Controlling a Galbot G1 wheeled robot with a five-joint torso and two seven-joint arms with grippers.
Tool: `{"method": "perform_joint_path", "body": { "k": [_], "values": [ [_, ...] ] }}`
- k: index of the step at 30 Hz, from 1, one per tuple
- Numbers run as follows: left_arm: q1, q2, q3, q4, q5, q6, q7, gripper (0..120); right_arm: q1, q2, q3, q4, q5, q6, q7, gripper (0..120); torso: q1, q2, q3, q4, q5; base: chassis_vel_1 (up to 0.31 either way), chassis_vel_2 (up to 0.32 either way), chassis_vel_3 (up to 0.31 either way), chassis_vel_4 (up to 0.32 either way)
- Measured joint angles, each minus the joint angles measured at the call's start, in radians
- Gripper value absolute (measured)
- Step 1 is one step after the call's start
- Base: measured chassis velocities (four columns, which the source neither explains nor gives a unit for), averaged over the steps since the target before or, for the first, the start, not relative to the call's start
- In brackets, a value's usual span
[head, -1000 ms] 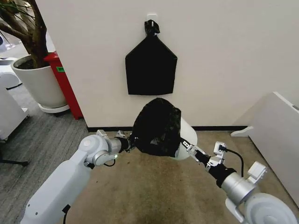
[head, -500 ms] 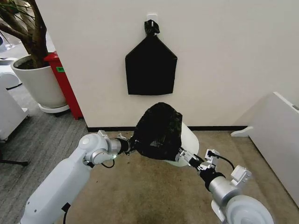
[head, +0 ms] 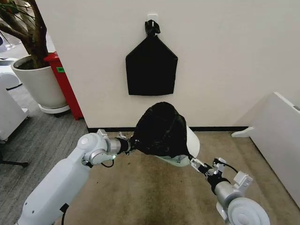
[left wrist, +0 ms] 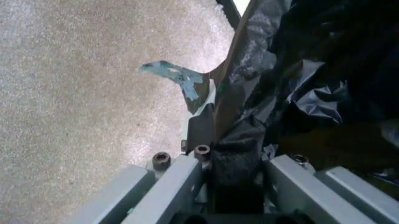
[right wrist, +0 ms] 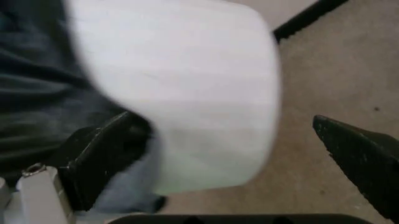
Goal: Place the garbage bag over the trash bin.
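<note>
Since the earlier frames the right arm had pulled back and down toward the robot, so that the right gripper (head: 193, 162) sat lower, just under the bottom edge of the round cream-white plastic trash bin (head: 191, 140), and the large thin glossy black plastic garbage bag (head: 161, 129) had slid further across the bin, leaving less of the white bin bare. The bin stood tilted above the tan carpet (head: 140, 192), near the foot of the cream wall (head: 225, 61), with the crinkled bag draped over most of it and only a strip of white showing on the robot's right side.

The left gripper (head: 131, 143) was at the left edge of the bag. In the left wrist view its jaws were closed tight on a bunched fold of the black plastic (left wrist: 234, 154), with the bag billowing beyond.

In the right wrist view the right gripper (right wrist: 240, 154) had its black fingers (right wrist: 103, 154) spread wide, one finger against the bag-covered side of the bin (right wrist: 206, 93) and the other well clear over the carpet; it gripped nothing firmly that could be seen.

On the wall above hung a flat house-shaped black bag with a knotted top (head: 151, 65). A large white plant pot (head: 40, 84) and a red cabinet (head: 63, 82) stood to the robot's left.
</note>
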Motion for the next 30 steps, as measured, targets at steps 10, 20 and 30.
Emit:
{"method": "perform_joint_path", "body": {
  "k": [10, 20, 30],
  "values": [
    [0.054, 0.038, 0.021, -0.005, 0.184, 0.076, 0.249, 0, 0.023, -0.040, 0.019, 0.114, 0.112, 0.004, 0.097, 100, 0.000, 0.000, 0.000, 0.0001, 0.0002, 0.000, 0.000, 0.000, 0.000],
    [0.156, 0.102, 0.045, 0.040, 0.693, 0.092, 0.792, 0, 0.164, -0.163, 0.251, 0.189, 0.593, -0.047, 0.229, 100, 0.000, 0.000, 0.000, 0.0000, 0.0001, 0.000, 0.000, 0.000, 0.000],
    [0.234, 0.138, 0.054, 0.154, 1.161, -0.143, 1.316, 0, 0.327, -0.371, 0.198, 0.083, 0.824, -0.179, 0.291, 100, 0.000, 0.000, 0.000, 0.0002, 0.0001, 0.000, 0.000, 0.000, 0.000]
  ]
}}
